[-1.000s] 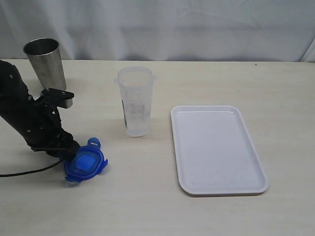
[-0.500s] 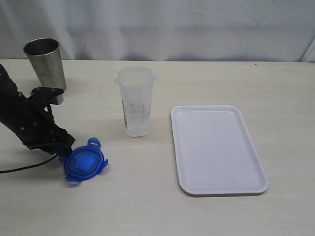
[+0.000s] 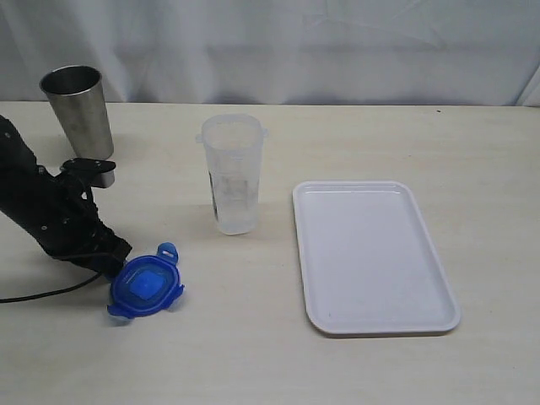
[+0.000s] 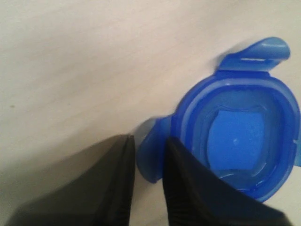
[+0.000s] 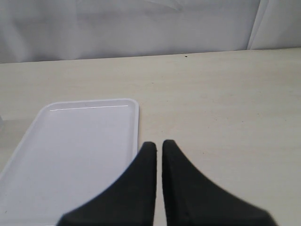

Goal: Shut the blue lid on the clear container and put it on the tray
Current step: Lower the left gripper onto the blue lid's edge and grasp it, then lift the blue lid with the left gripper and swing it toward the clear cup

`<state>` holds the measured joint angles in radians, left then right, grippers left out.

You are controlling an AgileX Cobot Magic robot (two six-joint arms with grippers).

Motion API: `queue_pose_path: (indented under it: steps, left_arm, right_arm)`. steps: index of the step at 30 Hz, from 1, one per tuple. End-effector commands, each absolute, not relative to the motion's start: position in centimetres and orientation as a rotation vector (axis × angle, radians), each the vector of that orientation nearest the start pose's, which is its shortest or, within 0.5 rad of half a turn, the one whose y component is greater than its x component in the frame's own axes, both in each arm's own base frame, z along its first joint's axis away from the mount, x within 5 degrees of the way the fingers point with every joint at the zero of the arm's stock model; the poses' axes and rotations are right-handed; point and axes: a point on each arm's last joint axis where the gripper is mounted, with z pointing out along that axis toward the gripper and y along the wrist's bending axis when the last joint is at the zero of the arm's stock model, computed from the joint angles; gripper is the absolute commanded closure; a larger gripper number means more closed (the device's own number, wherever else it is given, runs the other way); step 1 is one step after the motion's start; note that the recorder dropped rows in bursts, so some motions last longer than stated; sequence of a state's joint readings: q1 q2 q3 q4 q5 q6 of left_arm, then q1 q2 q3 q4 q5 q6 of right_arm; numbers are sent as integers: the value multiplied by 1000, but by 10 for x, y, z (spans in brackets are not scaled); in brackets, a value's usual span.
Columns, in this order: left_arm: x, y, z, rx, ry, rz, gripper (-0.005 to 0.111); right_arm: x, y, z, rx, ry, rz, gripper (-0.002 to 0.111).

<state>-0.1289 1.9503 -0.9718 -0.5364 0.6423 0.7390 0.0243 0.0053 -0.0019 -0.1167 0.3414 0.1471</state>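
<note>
One edge flap of the blue lid (image 4: 237, 136) sits between the closing left jaws; right jaws together.

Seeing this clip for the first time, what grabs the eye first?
The blue lid, bright on the pale table at the exterior view's lower left, with one flap between the jaws of the left pincer. The clear container stands lidless mid-table, with the white tray to its right.
</note>
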Motion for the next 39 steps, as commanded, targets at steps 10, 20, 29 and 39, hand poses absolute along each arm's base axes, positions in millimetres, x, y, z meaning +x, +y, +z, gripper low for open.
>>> queue_pose_path:
  steps: [10,20,29,39]
  left_arm:
    - [315,-70,100,688,2930,-480,107]
    - [315,-70,131,693,2838,-456,107]
    - [310,-69,194,678,2631,-384,107]
    - [292,-56,299,623,2115,-62,107]
  right_arm:
    - [54,-2,183,43,1823,15,104]
    - [54,-2,183,43,1823,15,104]
    - [54,-2,183,43,1823,15,104]
    - [54,-2,183,43,1823,15,104]
